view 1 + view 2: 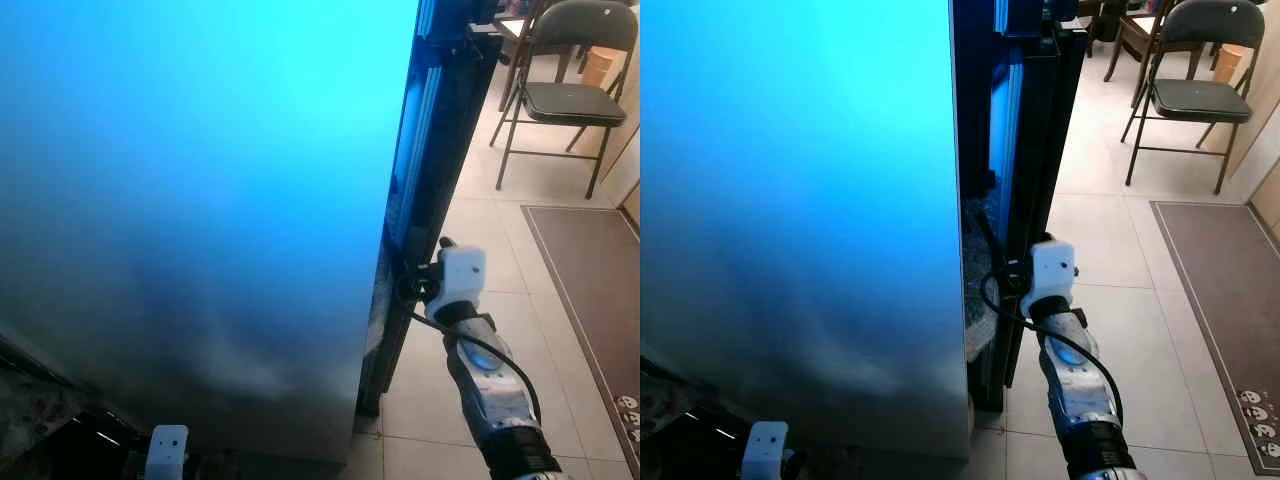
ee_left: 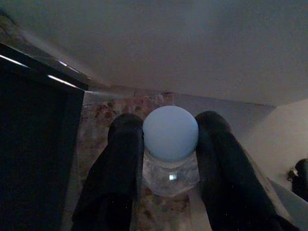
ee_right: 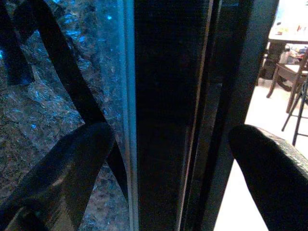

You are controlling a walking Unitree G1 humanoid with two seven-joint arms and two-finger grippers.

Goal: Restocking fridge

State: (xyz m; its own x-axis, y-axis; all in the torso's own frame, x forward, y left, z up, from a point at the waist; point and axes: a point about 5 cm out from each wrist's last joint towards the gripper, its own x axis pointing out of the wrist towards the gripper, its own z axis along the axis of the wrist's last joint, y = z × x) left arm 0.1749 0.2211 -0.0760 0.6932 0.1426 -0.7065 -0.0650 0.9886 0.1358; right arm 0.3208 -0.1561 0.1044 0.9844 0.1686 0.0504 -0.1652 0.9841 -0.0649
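Bottle [image 2: 170,144] clamped between our left gripper [image 2: 169,159] fingers.
Our right gripper [image 3: 171,159] spreads wide, straddling the fridge door [image 3: 168,96] edge; no readable labels.

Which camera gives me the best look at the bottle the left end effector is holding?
Left wrist view: the bottle, pale cap toward the camera, sits gripped between the left end effector fingers. The eye views catch the left wrist's white housing, not the bottle.

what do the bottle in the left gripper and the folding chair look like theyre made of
Bottle: likely clear plastic, since the body is see-through and glinting, with a matte pale cap, held between the left gripper's black fingers. Folding chair: thin dark tube frame, probably painted metal, with a padded, smooth, vinyl-looking seat.
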